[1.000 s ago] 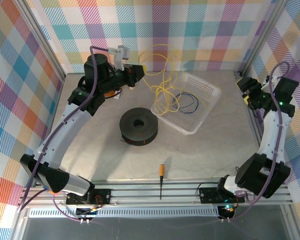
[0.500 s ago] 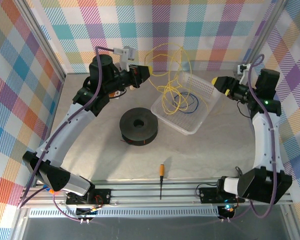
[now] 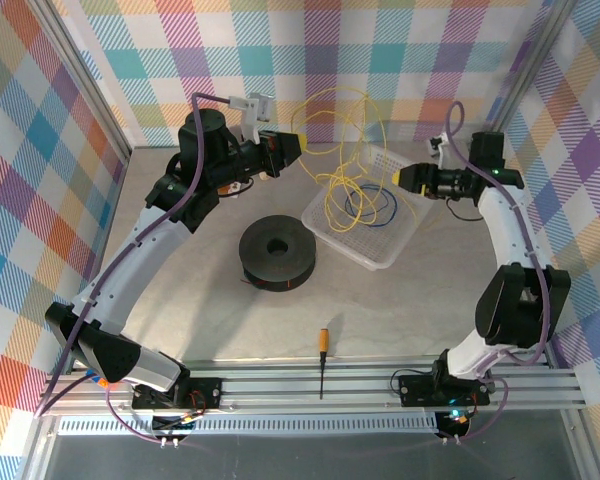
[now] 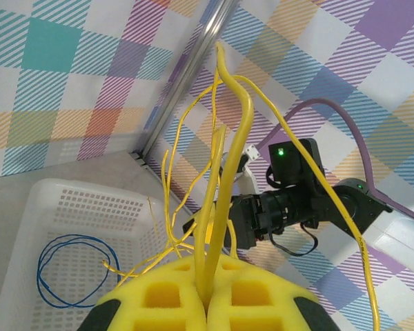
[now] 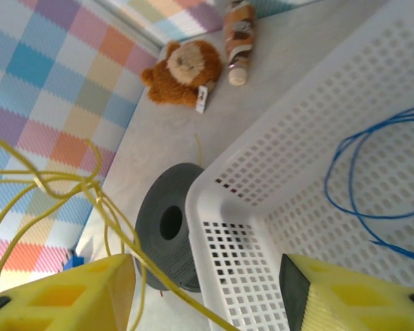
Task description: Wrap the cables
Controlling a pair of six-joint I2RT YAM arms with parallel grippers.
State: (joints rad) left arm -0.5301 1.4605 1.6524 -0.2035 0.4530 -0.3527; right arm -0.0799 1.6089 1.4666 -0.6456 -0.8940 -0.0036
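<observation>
Left gripper (image 4: 207,303) pinches the cables (image 4: 208,234) aloft, right gripper (image 5: 207,289) spread beside them; loops loose, wrapping seemingly not yet begun.

Smooth, faintly glossy plastic sheathing on the thin yellow cables (image 4: 228,200); same sheen on the blue wire (image 4: 76,270). Matt, foam-like yellow on the pads (image 4: 159,300) of the left gripper (image 4: 207,293), moulded with square hollows. Hard white plastic, perforated and slightly shiny, for the basket (image 5: 241,227). Dull black, finely ribbed at the side, on the spool (image 3: 277,250). Looks like matt grey stone on the table (image 3: 200,310). Brushed metal along the front rail (image 3: 280,385). Fuzzy brown plush on the teddy bear (image 5: 181,69).
</observation>
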